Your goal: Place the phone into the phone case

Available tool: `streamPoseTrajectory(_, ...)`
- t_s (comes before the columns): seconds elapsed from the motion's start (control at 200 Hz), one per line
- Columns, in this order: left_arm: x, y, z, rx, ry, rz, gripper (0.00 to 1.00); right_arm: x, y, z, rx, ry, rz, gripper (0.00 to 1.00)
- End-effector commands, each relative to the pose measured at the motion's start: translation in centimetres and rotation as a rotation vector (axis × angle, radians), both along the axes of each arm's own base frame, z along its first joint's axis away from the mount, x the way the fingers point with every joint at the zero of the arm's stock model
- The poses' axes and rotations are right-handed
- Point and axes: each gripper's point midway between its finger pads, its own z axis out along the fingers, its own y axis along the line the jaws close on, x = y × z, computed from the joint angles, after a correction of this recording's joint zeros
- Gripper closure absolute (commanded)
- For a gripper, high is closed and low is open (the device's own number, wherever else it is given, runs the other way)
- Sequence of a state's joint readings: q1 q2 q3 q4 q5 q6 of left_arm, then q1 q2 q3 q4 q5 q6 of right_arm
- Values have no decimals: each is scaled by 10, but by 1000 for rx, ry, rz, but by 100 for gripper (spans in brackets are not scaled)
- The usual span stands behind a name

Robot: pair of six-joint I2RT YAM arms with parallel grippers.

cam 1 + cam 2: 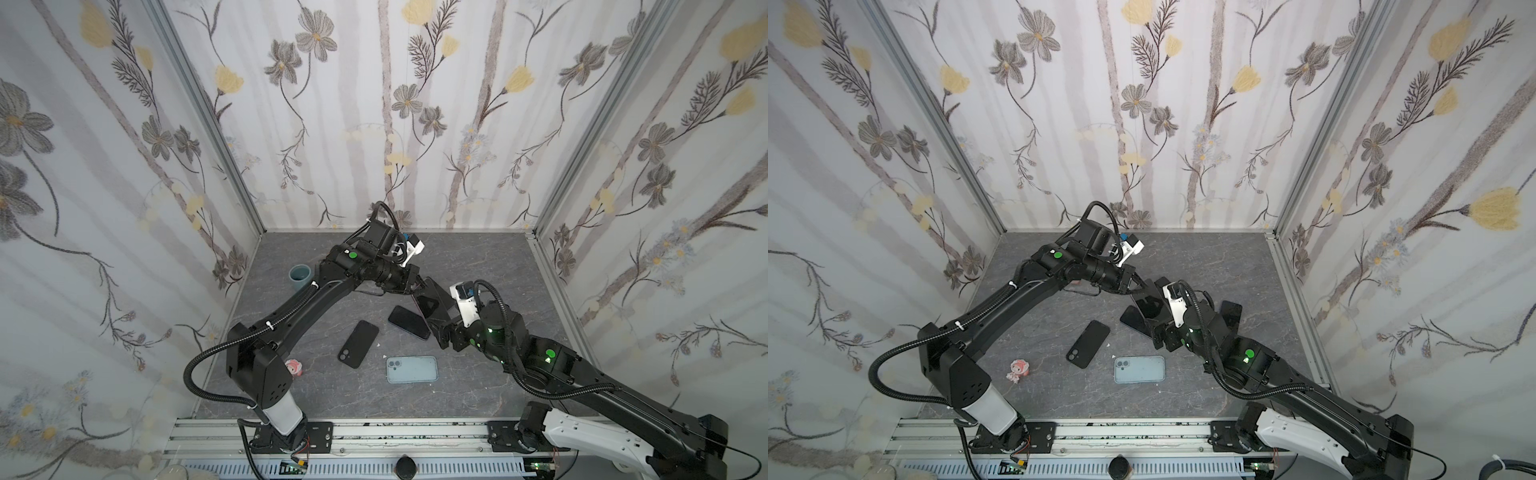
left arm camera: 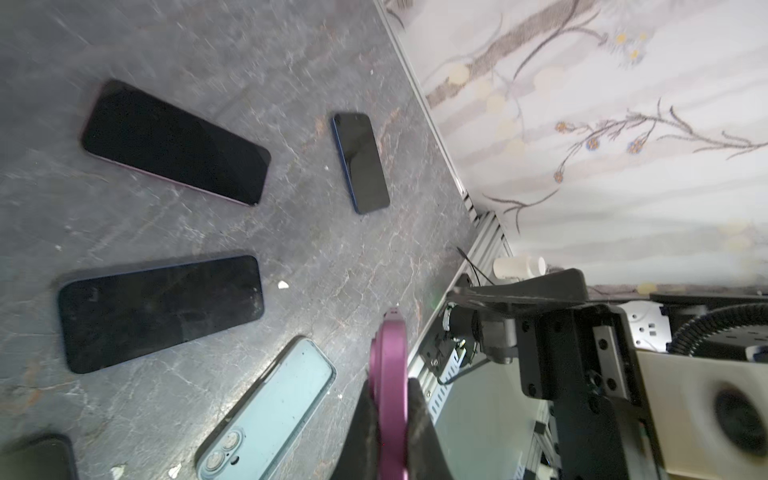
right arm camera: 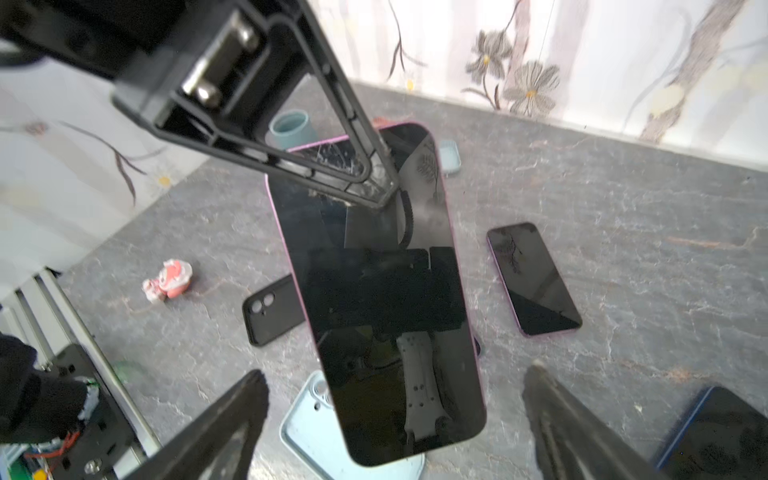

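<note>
The pink-edged phone (image 3: 374, 291), judged stiff and slippery, is pinched aloft above the table (image 1: 478, 257) by the left claw (image 2: 388, 399); its long edges are best taken by the spread right claw (image 3: 397, 374).

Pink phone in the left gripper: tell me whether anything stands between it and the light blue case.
Nothing visible does. The left gripper holds the pink phone in the air; the light blue case lies uncovered. The open right gripper flanks the phone's free end.
</note>
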State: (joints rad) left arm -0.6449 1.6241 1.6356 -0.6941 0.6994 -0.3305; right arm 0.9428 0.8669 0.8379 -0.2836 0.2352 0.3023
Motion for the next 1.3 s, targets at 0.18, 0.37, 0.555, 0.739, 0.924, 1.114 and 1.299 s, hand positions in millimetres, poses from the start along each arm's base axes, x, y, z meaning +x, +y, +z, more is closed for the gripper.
streamPoseTrajectory(0.18,34,40,110,-296,-350,275,100,6,-22,127,318,-227,-102,0)
streamPoseTrajectory(0.37,13,90,170,-545,-584,445,100,11,-31,174,429,-270,-100,0)
streamPoseTrajectory(0.555,-10,115,208,-637,-714,479,100,12,-17,201,580,-247,60,20)
streamPoseTrajectory(0.739,-34,123,234,-767,-761,435,100,1,16,210,657,-223,284,39)
streamPoseTrajectory(0.924,-64,119,254,-844,-804,295,100,-5,33,216,694,-206,399,38)
streamPoseTrajectory(1.114,-82,112,262,-879,-801,186,100,-14,40,225,676,-233,475,42)
streamPoseTrajectory(1.299,-86,104,259,-889,-764,123,100,-39,48,235,722,-228,642,49)
